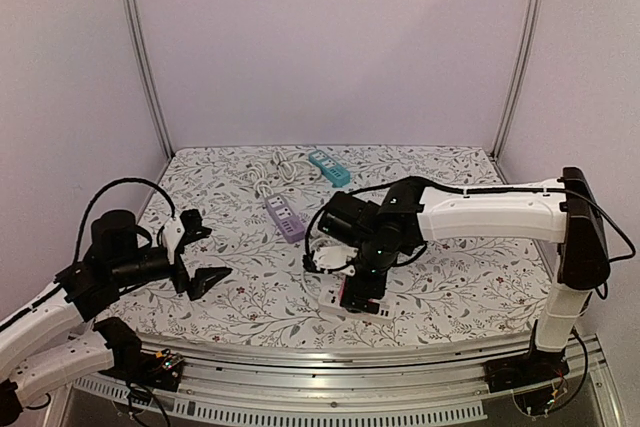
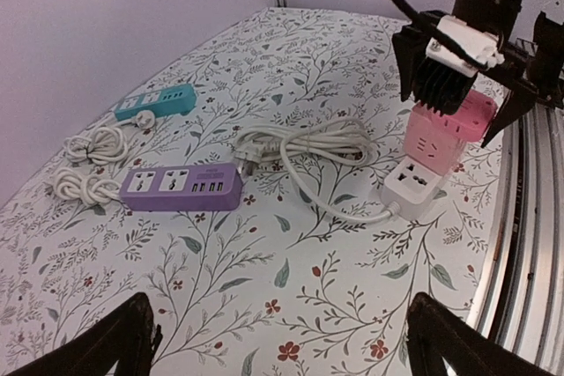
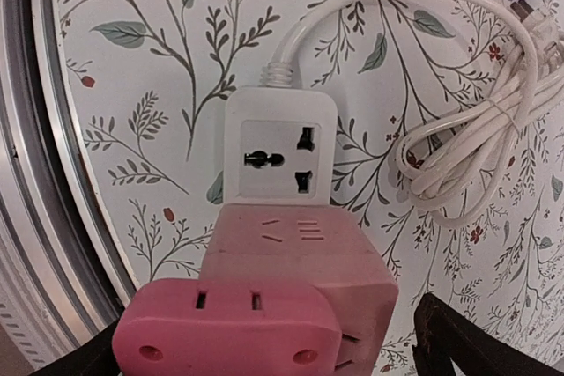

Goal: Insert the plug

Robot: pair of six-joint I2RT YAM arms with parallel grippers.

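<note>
1. Pale lilac walls and two metal corner posts are noted around a counter [image 1: 440, 277] covered in a floral print.
2. A white power strip [image 3: 278, 160] is found at the near edge of the counter, with one socket exposed and its cable coil [image 2: 308, 143] lying just beside it.
3. A pink adapter cube [image 3: 300, 261], taken to be the plug, is seen standing on the strip's other socket. Whether its pins are fully home cannot be told.
4. The right gripper [image 3: 264, 323] is positioned over the cube with its jaws spread to either side, and a sliver of counter is visible past one flank.
5. The left gripper [image 2: 286, 341] is held spread and empty, well apart from the strip.
6. Recommended: the jaws are to be closed squarely on the cube's flanks and the cube pressed straight down. Any tilt is judged likely to bind the pins or shift the strip.
7. A purple strip [image 2: 181, 187] and a teal strip [image 2: 159, 101] are recorded farther back.
</note>
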